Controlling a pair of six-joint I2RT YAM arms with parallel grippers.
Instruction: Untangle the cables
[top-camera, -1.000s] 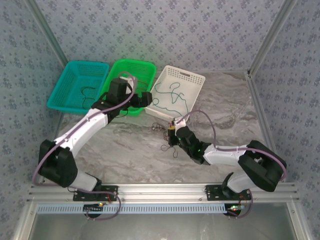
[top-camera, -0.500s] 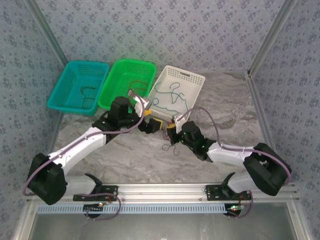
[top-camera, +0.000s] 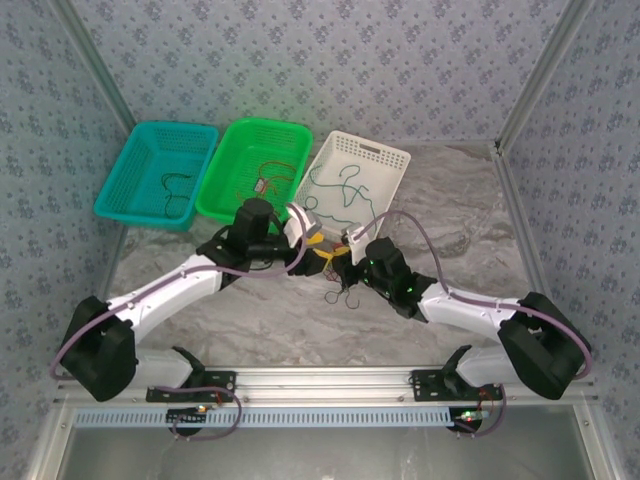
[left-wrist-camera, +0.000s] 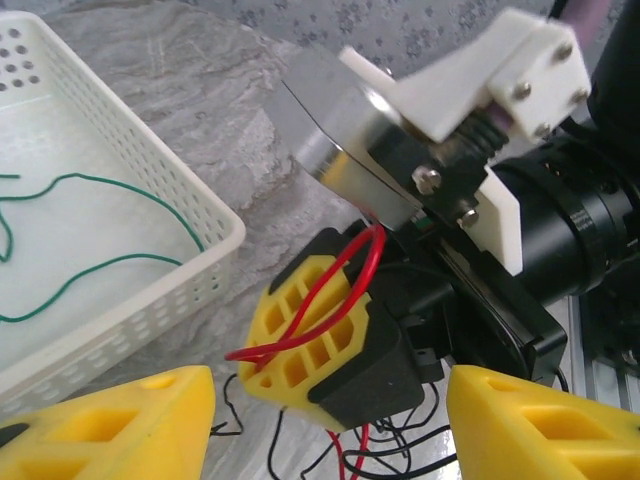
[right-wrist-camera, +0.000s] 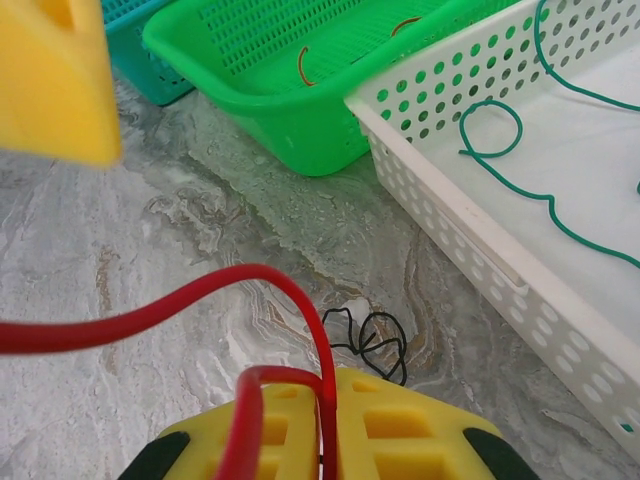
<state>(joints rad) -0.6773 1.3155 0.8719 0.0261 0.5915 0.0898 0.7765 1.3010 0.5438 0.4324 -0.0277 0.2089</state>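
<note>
My right gripper (right-wrist-camera: 335, 440) is shut on a red cable (right-wrist-camera: 200, 300) that loops up out of its yellow fingers. In the left wrist view my left gripper (left-wrist-camera: 330, 440) stands open. Its two yellow fingertips (left-wrist-camera: 110, 430) lie on either side of the right gripper's fingers and of the red cable (left-wrist-camera: 340, 300). A tangle of black and red cables (top-camera: 340, 290) lies on the table just below both grippers (top-camera: 343, 262). The left gripper (top-camera: 318, 250) is close on the right gripper's left. A small black loop (right-wrist-camera: 370, 340) lies on the marble ahead of the right fingers.
Three baskets stand at the back: teal (top-camera: 125, 180) with a black cable, green (top-camera: 230, 150) with a red cable, white (top-camera: 385, 155) with green cable (left-wrist-camera: 100, 180). The white basket's wall (right-wrist-camera: 450, 200) is close beyond both grippers. Bare marble table (top-camera: 450, 230) stretches to the right.
My left arm has swung from over the green basket to the right gripper, and its jaws have narrowed somewhat. The right gripper has shifted slightly up and left with the red cable.
</note>
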